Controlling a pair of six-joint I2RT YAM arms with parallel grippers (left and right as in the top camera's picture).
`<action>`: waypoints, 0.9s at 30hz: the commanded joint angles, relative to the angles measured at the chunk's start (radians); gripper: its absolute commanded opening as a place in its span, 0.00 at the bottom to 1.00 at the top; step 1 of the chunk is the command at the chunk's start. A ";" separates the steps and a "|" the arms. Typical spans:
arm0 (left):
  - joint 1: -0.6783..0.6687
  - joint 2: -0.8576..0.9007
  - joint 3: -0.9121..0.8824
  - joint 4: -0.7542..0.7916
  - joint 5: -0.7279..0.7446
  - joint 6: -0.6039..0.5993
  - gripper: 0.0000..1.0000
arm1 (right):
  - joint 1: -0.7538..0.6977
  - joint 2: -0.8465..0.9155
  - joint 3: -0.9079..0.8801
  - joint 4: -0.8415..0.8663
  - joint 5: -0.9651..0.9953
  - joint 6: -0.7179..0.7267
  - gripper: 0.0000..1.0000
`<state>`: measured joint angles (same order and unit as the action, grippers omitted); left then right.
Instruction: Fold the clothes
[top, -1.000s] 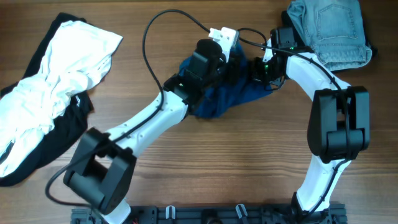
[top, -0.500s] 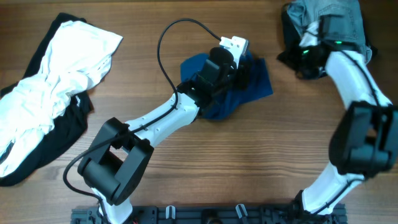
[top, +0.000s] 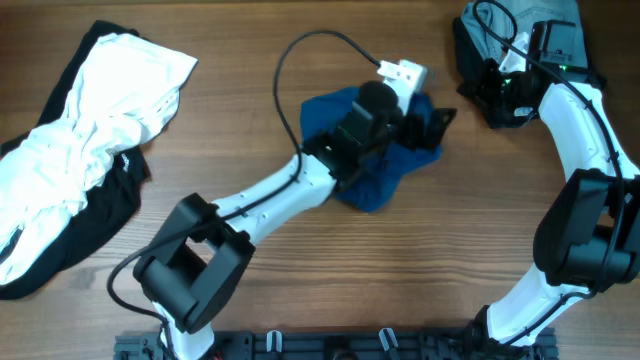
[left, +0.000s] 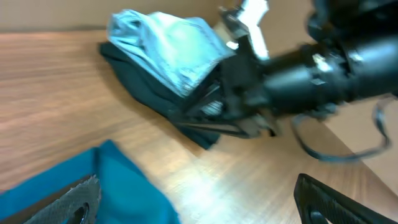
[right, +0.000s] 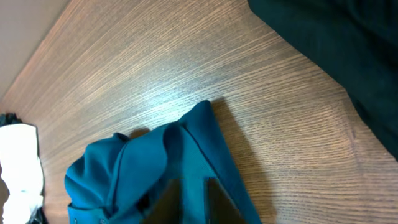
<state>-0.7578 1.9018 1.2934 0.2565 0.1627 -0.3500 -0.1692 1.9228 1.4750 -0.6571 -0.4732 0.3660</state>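
Observation:
A crumpled blue garment (top: 385, 175) lies at mid-table; it also shows in the left wrist view (left: 118, 186) and the right wrist view (right: 124, 174). My left gripper (top: 432, 125) is open over the garment's right edge, with one finger over the cloth and the other over bare wood (left: 199, 208). My right gripper (top: 495, 95) sits at the back right beside a dark garment (top: 465, 55) and folded light denim jeans (top: 530, 10). Its fingers (right: 193, 205) are nearly together and point at the blue garment from a distance, with no cloth held.
A pile of white cloth (top: 100, 110) on black cloth (top: 70, 230) lies at the far left. The left arm's cable (top: 285, 70) loops over the table behind the blue garment. The jeans (left: 168, 50) and dark garment (left: 155, 93) also show in the left wrist view.
My right gripper left the blue garment and moved right and back to the dark garment. My left gripper slid right across the blue garment, which shifted slightly right.

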 joint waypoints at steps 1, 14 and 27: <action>0.117 -0.149 0.022 -0.056 -0.034 0.005 1.00 | 0.003 0.018 -0.011 0.005 -0.035 -0.047 0.31; 0.510 -0.378 0.021 -0.648 -0.034 0.011 1.00 | 0.245 0.102 -0.011 0.051 0.090 -0.127 0.63; 0.510 -0.378 0.021 -0.670 -0.071 0.055 1.00 | 0.310 0.196 -0.011 0.149 0.093 0.056 0.05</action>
<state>-0.2512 1.5223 1.3140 -0.4126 0.1017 -0.3161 0.1265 2.0926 1.4734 -0.5232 -0.3771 0.4015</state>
